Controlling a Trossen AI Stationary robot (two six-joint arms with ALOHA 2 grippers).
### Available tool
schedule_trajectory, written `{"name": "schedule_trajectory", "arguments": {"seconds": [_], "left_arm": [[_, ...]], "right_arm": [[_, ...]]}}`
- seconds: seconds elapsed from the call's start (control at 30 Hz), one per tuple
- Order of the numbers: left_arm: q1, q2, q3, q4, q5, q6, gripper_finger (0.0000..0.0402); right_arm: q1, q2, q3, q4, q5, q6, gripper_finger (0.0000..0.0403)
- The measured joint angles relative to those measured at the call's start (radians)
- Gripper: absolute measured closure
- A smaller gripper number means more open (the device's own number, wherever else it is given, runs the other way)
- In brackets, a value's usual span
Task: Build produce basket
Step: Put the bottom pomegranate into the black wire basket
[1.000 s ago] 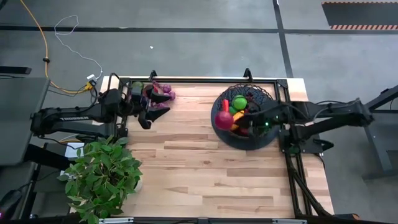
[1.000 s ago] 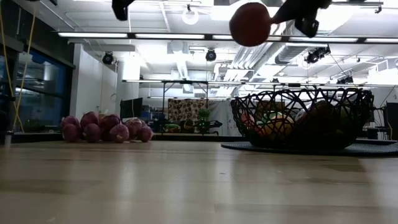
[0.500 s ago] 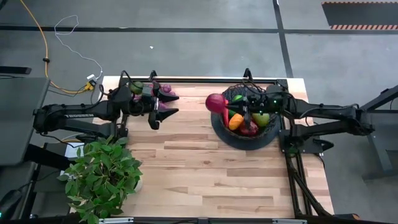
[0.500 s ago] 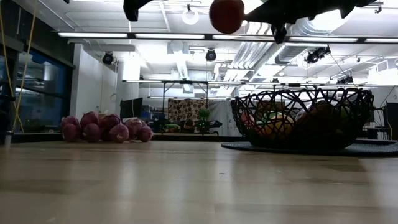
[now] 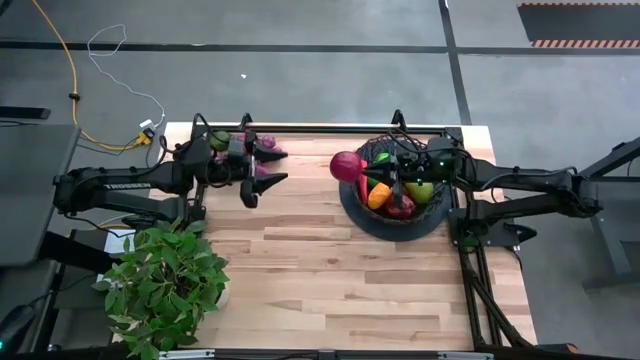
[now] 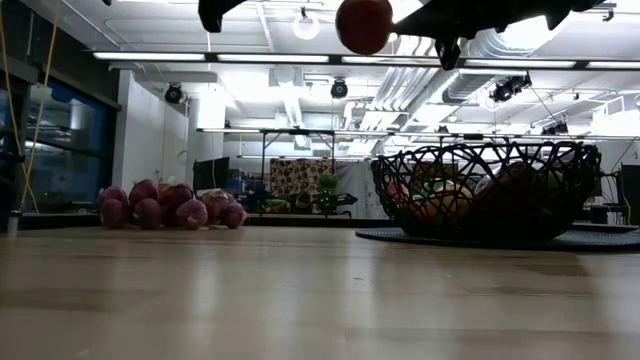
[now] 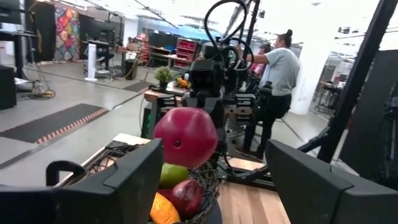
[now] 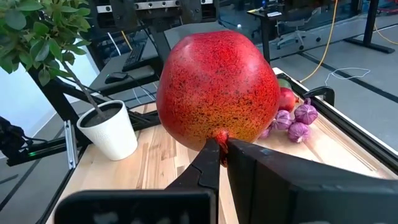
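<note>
From above, the right pincer (image 5: 366,176) reaches over the left rim of the basket (image 5: 436,218) and grips a red pomegranate (image 5: 347,165) by its stem end, holding it in the air just beyond that rim. The basket stands at the right end of the wooden counter (image 5: 330,280) and holds an orange fruit (image 5: 378,195), a green pear (image 5: 420,190) and dark red pieces. The left pincer (image 5: 268,165) sits at the far left of the counter with its fingers spread apart and nothing between them, right beside a bunch of purple onions. A potted plant (image 5: 165,280) stands at the near left corner.

At counter height, the pomegranate (image 6: 363,25) hangs high above the wood, left of the basket (image 6: 485,190), with dark arm parts beside it at the top edge. The purple onions lie on the counter (image 6: 300,300) far to the left, well apart from the basket.

In the left wrist view, the left pincer's own fingers (image 7: 130,180) stand wide apart, and between them, farther off, the pomegranate (image 7: 185,137) is held above the basket's fruit. A person (image 7: 277,81) stands in the room behind.

In the right wrist view, the right pincer (image 8: 221,152) is clenched on the pomegranate's (image 8: 217,90) small stem end. Beyond it are the purple onions and a white pot (image 8: 112,130).
</note>
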Motion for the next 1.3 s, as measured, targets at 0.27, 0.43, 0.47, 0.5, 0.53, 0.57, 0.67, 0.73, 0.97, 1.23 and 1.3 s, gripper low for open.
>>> {"name": "schedule_trajectory", "arguments": {"seconds": [0.27, 0.43, 0.47, 0.5, 0.53, 0.57, 0.67, 0.73, 0.97, 1.23, 1.3], "left_arm": [[0.0, 0.0, 0.0, 0.0, -0.033, 0.0, 0.0131], [0.0, 0.0, 0.0, 0.0, -0.033, -0.003, 0.0131], [0.0, 0.0, 0.0, 0.0, -0.033, -0.003, 0.0131], [0.0, 0.0, 0.0, 0.0, -0.033, -0.003, 0.0131], [0.0, 0.0, 0.0, 0.0, -0.036, -0.003, 0.0131], [0.0, 0.0, 0.0, 0.0, -0.038, -0.003, 0.0131], [0.0, 0.0, 0.0, 0.0, -0.052, -0.003, 0.0131], [0.0, 0.0, 0.0, 0.0, -0.055, -0.003, 0.0131], [0.0, 0.0, 0.0, 0.0, -0.055, -0.025, 0.0131], [0.0, 0.0, 0.0, -0.001, -0.055, -0.026, 0.0131], [0.0, 0.0, 0.0, -0.001, -0.055, -0.026, 0.0131]], "right_arm": [[0.0, 0.0, 0.0, 0.0, 0.001, 0.008, 0.0403], [0.0, 0.0, 0.115, -0.261, 0.123, 0.026, 0.0403], [0.0, 0.0, 0.156, -0.372, 0.176, 0.014, 0.0403], [-0.006, 0.001, 0.193, -0.48, 0.215, 0.007, 0.0403], [-0.015, 0.007, 0.234, -0.593, 0.245, 0.005, 0.0403], [-0.027, 0.014, 0.272, -0.699, 0.265, 0.013, 0.0403], [-0.083, 0.035, 0.351, -1.0, 0.296, 0.063, 0.0403], [-0.129, 0.051, 0.369, -1.145, 0.317, 0.104, 0.0403], [-0.315, 0.06, 0.286, -1.292, 0.341, 0.182, 0.0403], [-0.428, 0.061, 0.177, -1.21, 0.298, 0.162, 0.0403], [-0.437, 0.061, 0.164, -1.209, 0.298, 0.177, 0.0403]]}}
